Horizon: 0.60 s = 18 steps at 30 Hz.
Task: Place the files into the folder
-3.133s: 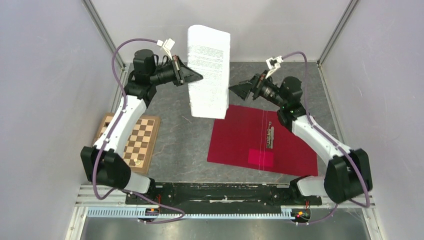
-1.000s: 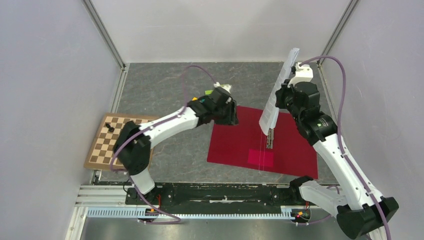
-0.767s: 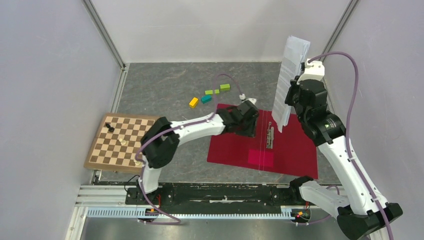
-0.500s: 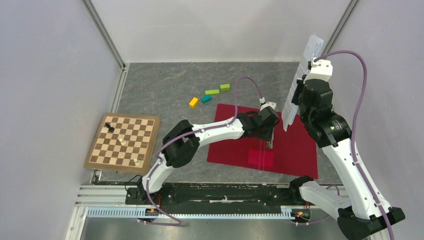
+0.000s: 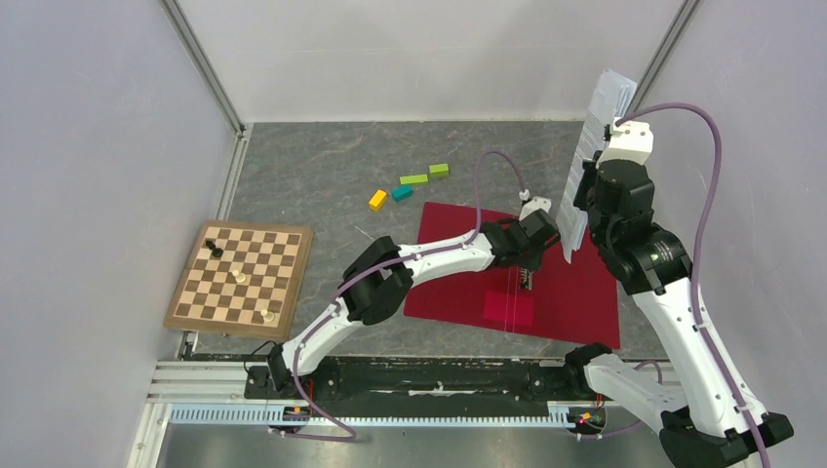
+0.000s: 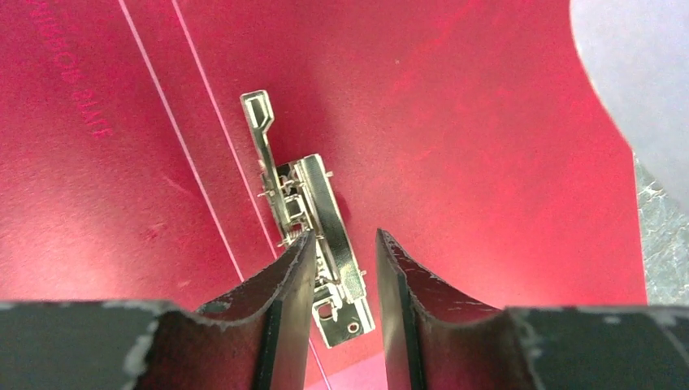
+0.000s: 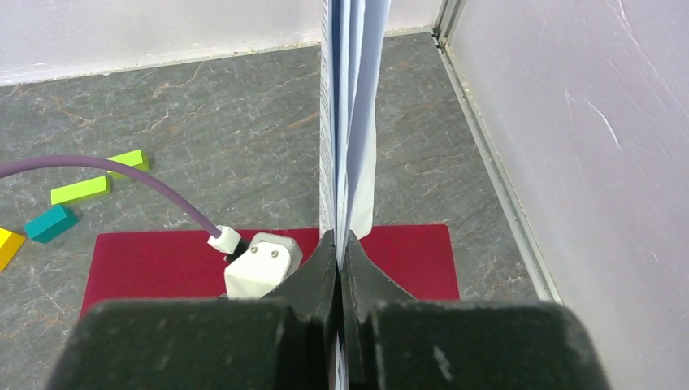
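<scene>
Right hand (image 7: 337, 244) pinches files (image 7: 349, 97) upright; left hand (image 6: 345, 244) spread astride metal clip (image 6: 321, 203) in open folder (image 6: 487, 162)

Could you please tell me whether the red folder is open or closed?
Open: the folder lies spread flat, its inner metal clip exposed under the left hand.

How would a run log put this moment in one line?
left gripper: open, astride clip of folder | right gripper: shut on files, upright | files: not yet in folder
</scene>
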### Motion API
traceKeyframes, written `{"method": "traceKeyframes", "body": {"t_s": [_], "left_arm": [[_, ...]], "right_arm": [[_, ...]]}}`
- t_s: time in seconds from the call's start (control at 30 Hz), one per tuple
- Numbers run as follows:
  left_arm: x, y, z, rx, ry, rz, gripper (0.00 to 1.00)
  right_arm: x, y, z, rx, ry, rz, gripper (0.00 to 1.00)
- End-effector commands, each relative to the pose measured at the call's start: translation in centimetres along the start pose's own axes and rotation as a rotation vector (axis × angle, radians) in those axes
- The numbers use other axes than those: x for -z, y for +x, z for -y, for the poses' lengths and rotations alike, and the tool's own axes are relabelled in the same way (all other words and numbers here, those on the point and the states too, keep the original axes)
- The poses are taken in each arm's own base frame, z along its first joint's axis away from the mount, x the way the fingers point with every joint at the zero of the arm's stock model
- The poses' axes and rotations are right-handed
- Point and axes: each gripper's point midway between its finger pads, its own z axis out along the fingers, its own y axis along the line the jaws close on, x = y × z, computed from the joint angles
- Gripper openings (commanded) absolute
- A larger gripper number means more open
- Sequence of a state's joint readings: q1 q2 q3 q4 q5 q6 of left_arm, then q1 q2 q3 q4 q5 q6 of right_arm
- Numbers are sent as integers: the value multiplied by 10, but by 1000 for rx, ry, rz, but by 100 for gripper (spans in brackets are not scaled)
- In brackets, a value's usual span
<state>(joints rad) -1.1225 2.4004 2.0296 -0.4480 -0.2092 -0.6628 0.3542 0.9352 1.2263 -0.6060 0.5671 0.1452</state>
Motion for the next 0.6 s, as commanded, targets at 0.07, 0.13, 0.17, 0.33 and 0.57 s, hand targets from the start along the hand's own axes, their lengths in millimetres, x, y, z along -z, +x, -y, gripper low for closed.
{"method": "traceKeyframes", "body": {"t_s": [0.07,0.13,0.17,0.33,0.57], "left_arm": [[-10,-6,13,-33,1,47,34],[-12,-5,11,-28,-12,49,30],[-12,-4,7,-24,-30,50,27],[-9,2,-17,-1,-145,50,14],[19,14,-60,93,-305,69,2]], "right_arm": [[9,-12,8,-5,16,41,0],[9,-11,7,-5,10,38,0],[8,-10,6,-6,7,35,0],[7,-3,3,-4,-8,26,0],[3,9,-7,2,-52,2,0]]}}
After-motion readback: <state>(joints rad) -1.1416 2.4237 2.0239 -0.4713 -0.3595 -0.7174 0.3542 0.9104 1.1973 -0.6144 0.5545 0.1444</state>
